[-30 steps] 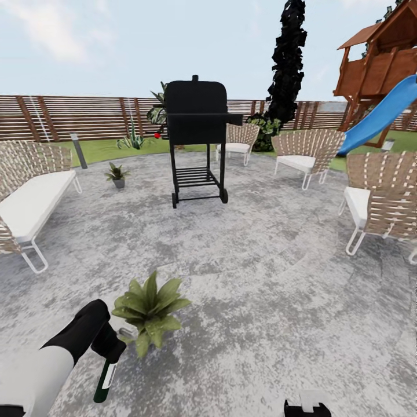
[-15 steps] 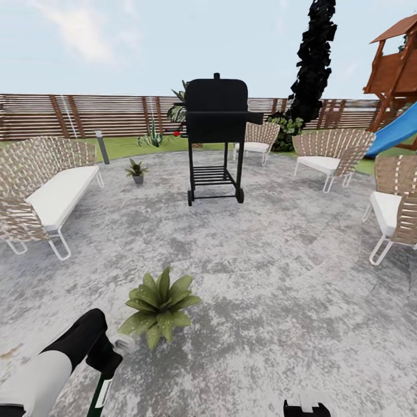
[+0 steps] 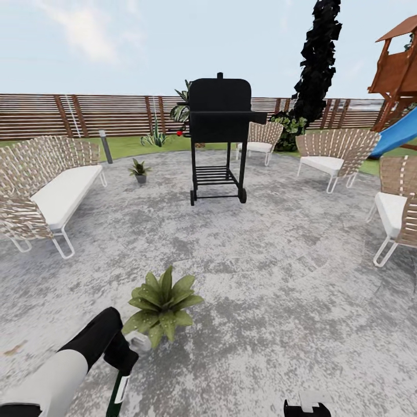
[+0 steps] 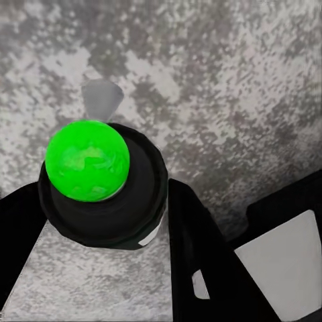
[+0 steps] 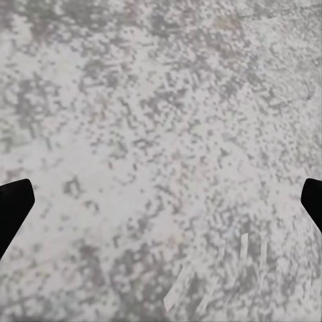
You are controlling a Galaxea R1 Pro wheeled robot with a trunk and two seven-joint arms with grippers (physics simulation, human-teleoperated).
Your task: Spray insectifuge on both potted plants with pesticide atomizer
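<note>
Setting: a round mottled grey patio (image 3: 272,272) with green lawn (image 3: 124,146) beyond it and a wooden fence (image 3: 87,114) behind
Left pincer (image 3: 123,360): clenched on the pesticide atomizer (image 3: 119,394), low at the left of the head view; the black wrist and white forearm reach in from the bottom left corner
Pesticide atomizer: a slim dark bottle with a white label, hanging downward from the left pincer, its lower end cut off by the frame edge; in the left wrist view its dark round body (image 4: 107,201) sits between the black fingers (image 4: 201,268) with a bright green ball (image 4: 87,159) at the near end; the grey paving lies beyond it
Near potted plant (image 3: 163,302): a broad-leaved green rosette standing on the patio, just beside the left pincer, on its far right side; a small pale puff of spray comes from the atomizer's top beside it
Far potted plant (image 3: 139,169): a smaller, spikier plant in a grey pot, at the patio's far left edge, near the wicker sofa (image 3: 49,188) and well apart from the near one
Right pincer (image 3: 307,406): only its tip shows at the bottom edge of the head view; in the right wrist view the two dark fingertips (image 5: 13,208) stand wide apart at the frame's sides with bare paving between them; released, holding nothing
Grill (image 3: 220,136): black, on a wheeled stand, upright at the patio's far middle; a small red knob at its left side
Seats: wicker chairs (image 3: 333,153) with white cushions around the right and far side
Background: a tall dark tree (image 3: 317,58); a wooden play tower with a blue slide (image 3: 399,130) at the right
</note>
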